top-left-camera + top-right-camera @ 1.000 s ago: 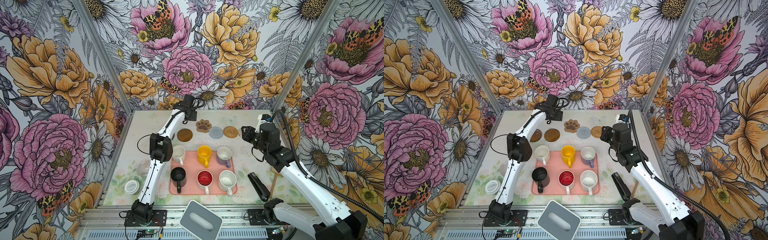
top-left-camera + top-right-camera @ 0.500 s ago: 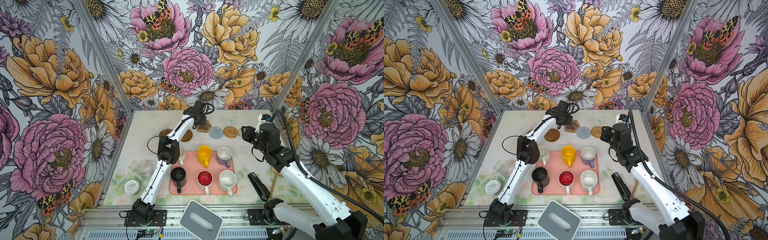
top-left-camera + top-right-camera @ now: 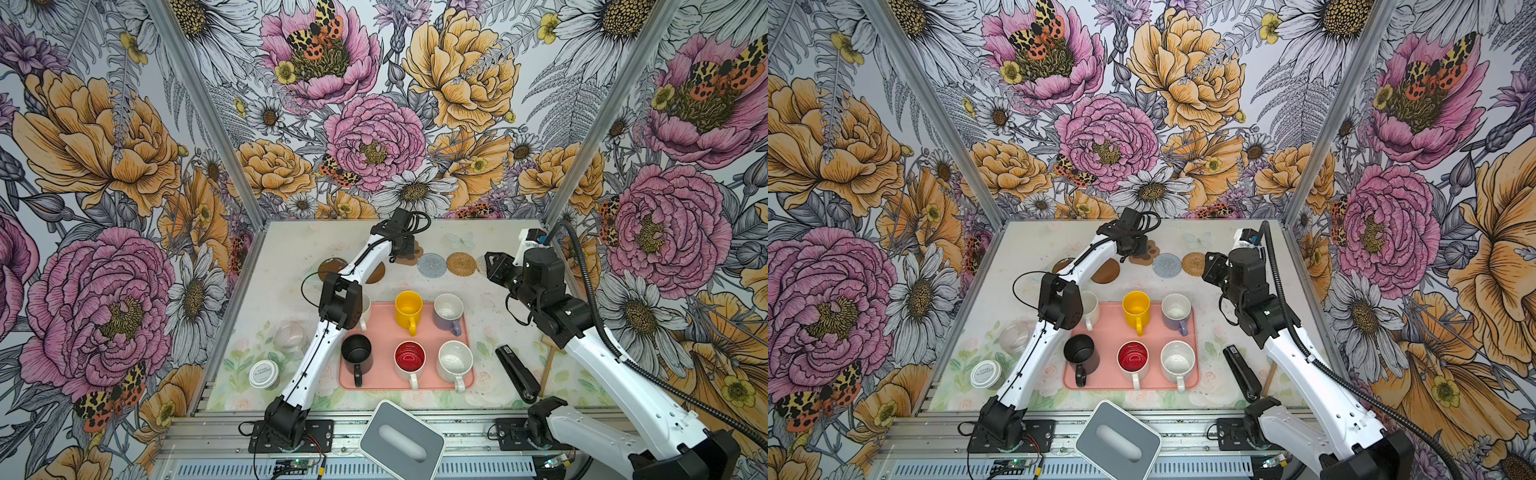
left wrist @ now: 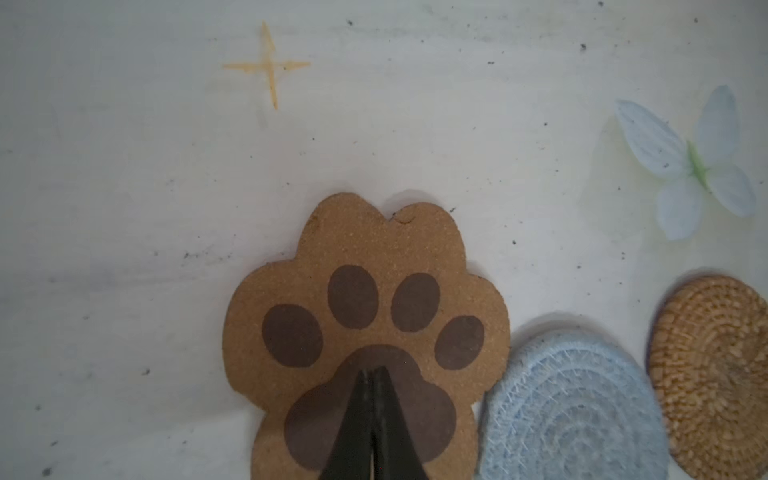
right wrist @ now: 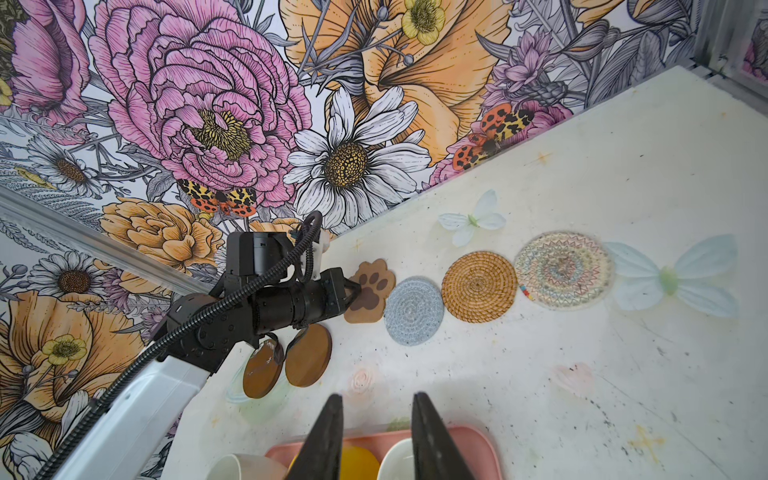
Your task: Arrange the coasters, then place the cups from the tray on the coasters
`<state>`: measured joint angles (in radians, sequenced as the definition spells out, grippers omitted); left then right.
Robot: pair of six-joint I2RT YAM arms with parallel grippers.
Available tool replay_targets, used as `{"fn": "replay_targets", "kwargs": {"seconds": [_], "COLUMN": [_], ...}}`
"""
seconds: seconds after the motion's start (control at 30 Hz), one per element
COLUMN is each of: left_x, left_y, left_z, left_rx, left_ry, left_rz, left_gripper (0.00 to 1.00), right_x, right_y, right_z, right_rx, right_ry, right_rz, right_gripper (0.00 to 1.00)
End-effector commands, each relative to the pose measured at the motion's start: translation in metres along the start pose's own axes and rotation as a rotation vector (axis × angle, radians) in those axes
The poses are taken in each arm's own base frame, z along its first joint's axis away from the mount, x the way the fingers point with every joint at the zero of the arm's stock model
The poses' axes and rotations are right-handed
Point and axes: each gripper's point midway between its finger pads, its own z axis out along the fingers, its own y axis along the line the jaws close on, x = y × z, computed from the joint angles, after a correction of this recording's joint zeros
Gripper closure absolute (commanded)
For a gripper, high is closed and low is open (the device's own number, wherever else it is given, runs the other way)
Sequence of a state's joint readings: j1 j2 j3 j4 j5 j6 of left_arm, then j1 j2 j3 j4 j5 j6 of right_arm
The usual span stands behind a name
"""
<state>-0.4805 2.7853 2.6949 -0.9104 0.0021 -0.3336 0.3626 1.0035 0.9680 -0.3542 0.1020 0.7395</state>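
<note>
Top views: the left arm reaches to the back of the table, and the left jaws sit on the paw coaster. It starts a row with the grey woven coaster and the rattan coaster. The two brown discs lie out of line, nearer the tray, one partly under the arm. All six cups, the yellow mug among them, stand on the tray, so the coaster step looks unfinished.

Left wrist: jaws together, tips pressed on the paw's large pad rather than pinching its edge. This is probably a press-and-slide — flat cork offers no rim to grip. The woven coaster lies just beside and could get nudged.

Right wrist: right jaws apart and empty above the tray's far end — likely parked clear of the left arm. The pale patterned coaster closes the row.
</note>
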Motion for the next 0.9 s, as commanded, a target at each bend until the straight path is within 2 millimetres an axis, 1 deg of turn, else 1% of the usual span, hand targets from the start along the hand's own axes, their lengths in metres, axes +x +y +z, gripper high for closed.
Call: {"fn": "replay_targets", "kwargs": {"seconds": [0.0,0.1,0.17,0.3,0.47,0.57,0.7,0.87], "left_x": [0.0,0.01,0.018,0.036,0.068,0.082,0.095,0.103], "left_y": [-0.003,0.001,0.005,0.017,0.031,0.035,0.037,0.038], "left_z": [0.006,0.01,0.012,0.016,0.017,0.016,0.011,0.002], "left_rx": [0.026,0.016,0.006,-0.044,-0.088,-0.092,-0.096,-0.096], "left_ry": [-0.002,0.027,0.052,0.112,0.225,0.269,0.307,0.332], "left_rz": [-0.012,-0.007,-0.002,0.022,0.062,0.072,0.093,0.114], "left_gripper": [0.97,0.97,1.0,1.0,1.0,1.0,1.0,1.0], "right_x": [-0.007,-0.007,-0.007,-0.007,-0.005,-0.005,-0.005,-0.004], "right_y": [-0.002,-0.002,-0.003,-0.003,-0.003,-0.003,-0.002,-0.002], "right_z": [-0.007,-0.009,-0.009,-0.009,-0.008,-0.008,-0.007,-0.006], "right_rx": [0.0,-0.002,0.0,0.0,-0.001,-0.002,-0.004,-0.004], "right_ry": [-0.043,-0.045,-0.047,-0.047,-0.04,-0.04,-0.039,-0.034], "right_rz": [-0.012,-0.012,-0.011,-0.011,-0.009,-0.01,-0.009,-0.008], "right_gripper": [0.69,0.69,0.69,0.69,0.69,0.69,0.69,0.69]}}
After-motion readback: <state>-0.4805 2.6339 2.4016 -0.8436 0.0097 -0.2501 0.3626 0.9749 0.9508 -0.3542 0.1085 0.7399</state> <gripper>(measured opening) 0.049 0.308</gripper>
